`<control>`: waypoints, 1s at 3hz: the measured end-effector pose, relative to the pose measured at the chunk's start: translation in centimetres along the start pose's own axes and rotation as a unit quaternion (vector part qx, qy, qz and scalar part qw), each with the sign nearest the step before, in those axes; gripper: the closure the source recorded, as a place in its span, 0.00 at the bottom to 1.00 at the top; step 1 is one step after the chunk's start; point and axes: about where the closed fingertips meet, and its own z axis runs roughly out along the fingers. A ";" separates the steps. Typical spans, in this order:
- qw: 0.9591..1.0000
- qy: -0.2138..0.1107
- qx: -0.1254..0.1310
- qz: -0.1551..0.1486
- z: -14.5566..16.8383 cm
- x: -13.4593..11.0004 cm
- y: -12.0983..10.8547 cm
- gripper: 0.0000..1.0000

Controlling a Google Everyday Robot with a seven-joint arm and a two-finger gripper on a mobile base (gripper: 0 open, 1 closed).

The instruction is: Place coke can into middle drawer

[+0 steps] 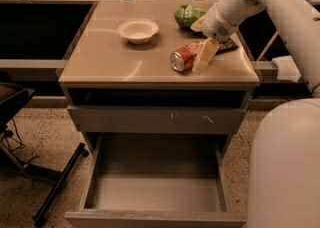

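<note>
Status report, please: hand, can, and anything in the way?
Hand at right side of the can, over the table. Can on its side, not yet lifted. Drawer open below. Bowl, green bag apart.

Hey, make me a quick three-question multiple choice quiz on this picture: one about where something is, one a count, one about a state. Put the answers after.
1. Where is the coke can?
A. inside a drawer
B. on the cabinet top, beside the gripper
C. on the floor

2. How many bowls stand on the cabinet top?
A. one
B. two
C. none

3. The middle drawer is:
A. shut
B. taken out and lying on the floor
C. pulled open

Answers:
1. B, since the can lies on its side on the top with the gripper right next to it.
2. A, since a single white bowl sits there.
3. C, since its grey floor shows below the shut, scratched drawer front.
</note>
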 end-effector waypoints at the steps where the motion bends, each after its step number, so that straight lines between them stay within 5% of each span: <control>1: 1.000 -0.010 -0.021 -0.006 1.9 0.0 0.6 0.00; 2: 1.000 -0.010 -0.022 -0.006 1.9 0.0 0.6 0.00; 3: 1.000 -0.010 -0.022 -0.006 1.9 0.0 0.6 0.19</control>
